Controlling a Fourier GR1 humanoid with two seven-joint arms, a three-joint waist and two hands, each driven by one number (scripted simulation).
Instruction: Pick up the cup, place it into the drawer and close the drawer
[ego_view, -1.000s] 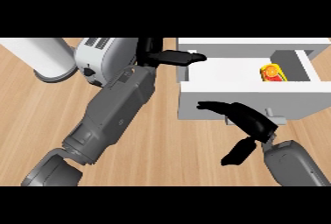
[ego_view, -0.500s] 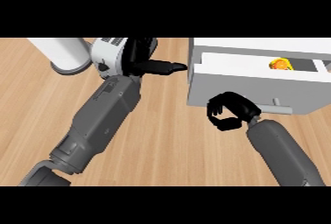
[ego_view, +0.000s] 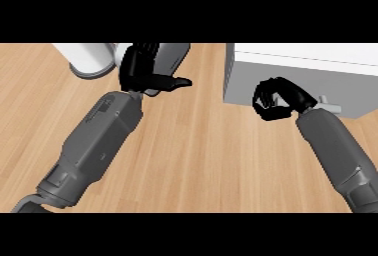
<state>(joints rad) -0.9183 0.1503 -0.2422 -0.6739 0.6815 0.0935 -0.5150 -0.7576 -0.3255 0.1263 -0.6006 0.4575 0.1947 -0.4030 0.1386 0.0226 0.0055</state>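
Pale wood counter (ego_view: 184, 165) fills the view, and two grey forearms come up across it, one hand apiece. The right hand (ego_view: 277, 97) has its fingers curled in on themselves with nothing between them, and it sits right against the front of the one white drawer unit (ego_view: 295, 70), whose face looks flush and closed. One small grey handle (ego_view: 328, 106) pokes out just to the right of that hand. No cup shows anywhere; from this angle I cannot tell where it is, perhaps behind that closed front. Over on the other side, the left hand (ego_view: 144, 72) rests well away from the drawer, fingers straight, thumb pointing toward the right hand. Just beyond it and to its left stands one white cylinder (ego_view: 88, 57) on a grey base, partly cut by the frame.
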